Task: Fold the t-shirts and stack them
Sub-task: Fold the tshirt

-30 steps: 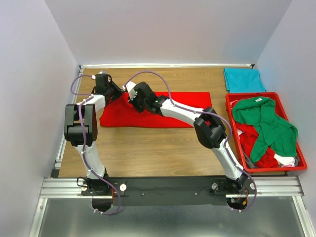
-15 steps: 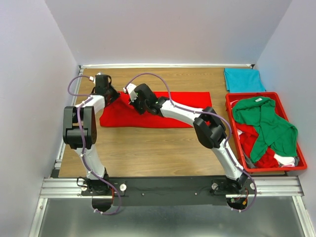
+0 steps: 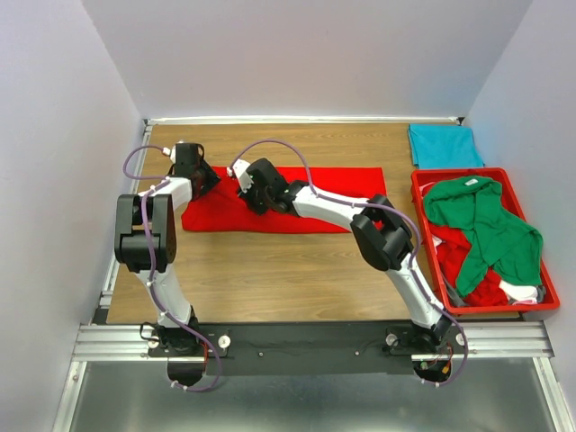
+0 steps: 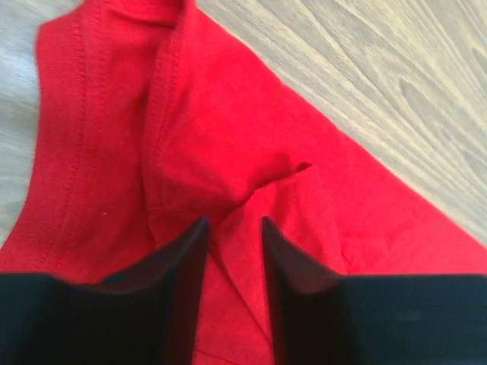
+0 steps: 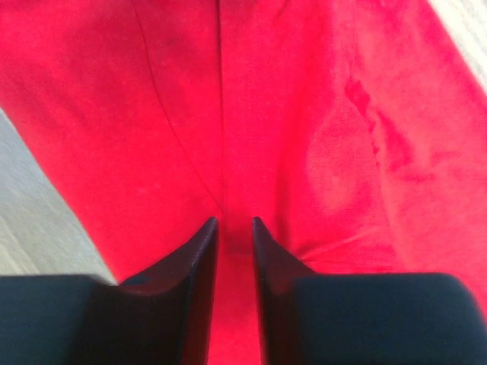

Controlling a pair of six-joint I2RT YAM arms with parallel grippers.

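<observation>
Now | tray (image 3: 417, 207): green shirt (image 3: 486, 225) over red garment (image 3: 463, 256) | left claw (image 4: 232, 222): partly open, right claw (image 5: 234, 220): slightly open, both opening, empty, over red t-shirt (image 3: 351, 180)

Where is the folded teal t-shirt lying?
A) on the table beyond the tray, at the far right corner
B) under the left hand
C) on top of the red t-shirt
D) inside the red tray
A: the teal t-shirt lies flat on the table just past the far rim of the red tray, which holds a green t-shirt.

Bright, even light casts only faint shadows on the worktop (image 3: 270, 270), and both wrist views show their dark jaws blurred.
</observation>
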